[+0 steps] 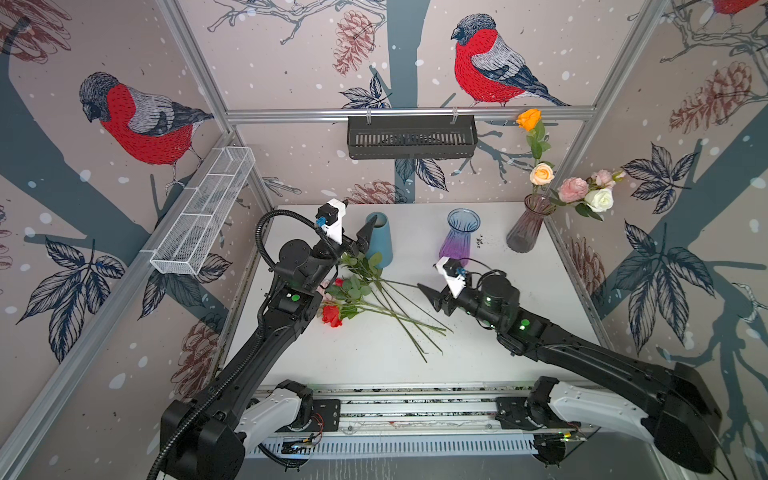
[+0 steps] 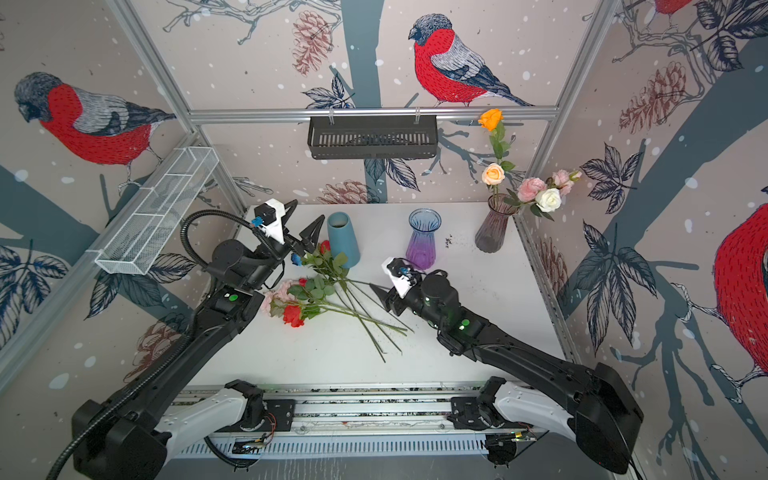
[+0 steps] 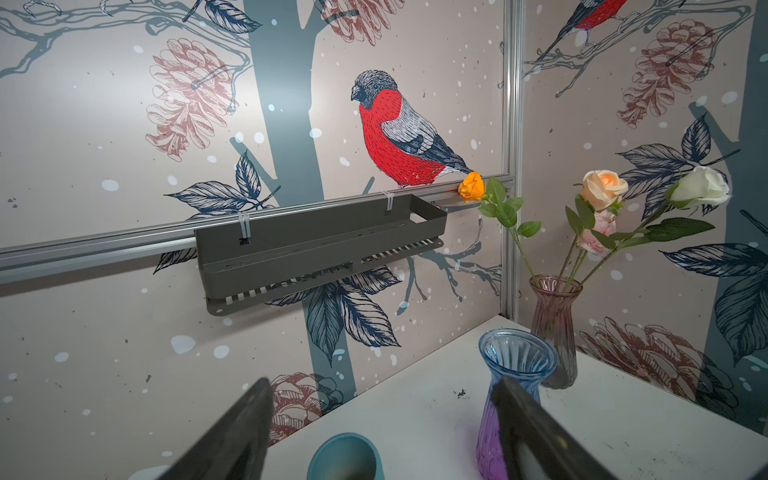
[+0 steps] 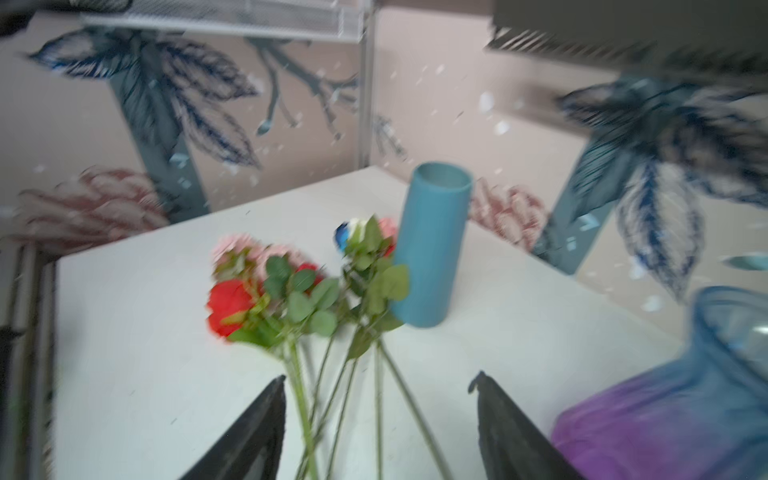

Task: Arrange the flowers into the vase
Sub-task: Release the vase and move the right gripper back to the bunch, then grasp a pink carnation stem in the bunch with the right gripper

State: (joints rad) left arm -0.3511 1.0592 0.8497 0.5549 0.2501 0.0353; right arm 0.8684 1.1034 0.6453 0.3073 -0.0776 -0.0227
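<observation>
I noted the right gripper (image 4: 381,376) high above the table, jaws apart and holding nothing. In its wrist view several stems (image 4: 303,415) ran between the jaws. The left gripper (image 3: 382,386) sat raised beside the teal vase (image 1: 379,239), jaws wide and empty. The flowers lay in a loose pile on the table (image 1: 519,332), heads (image 1: 331,316) on the left gripper's side, stems crossed and fanning toward the right. A few more stood in the corner vase (image 1: 525,226), which I took as the target. My main worry was that closing on the pile would catch two or three stems at once, since they overlapped there. Even a clean single pick could drag tangled neighbours along. Some heads lay just beside the teal vase, so a dragged bunch might nudge or tip it. The purple vase (image 1: 459,239) stood just beside the right wrist, and a careless swing toward the corner could knock it. The wrist view was blurred, but the gripper was well clear of the table, and scraping was not a near risk. A thin stem might also twist in the grip, leaving the heavy head drooping.
</observation>
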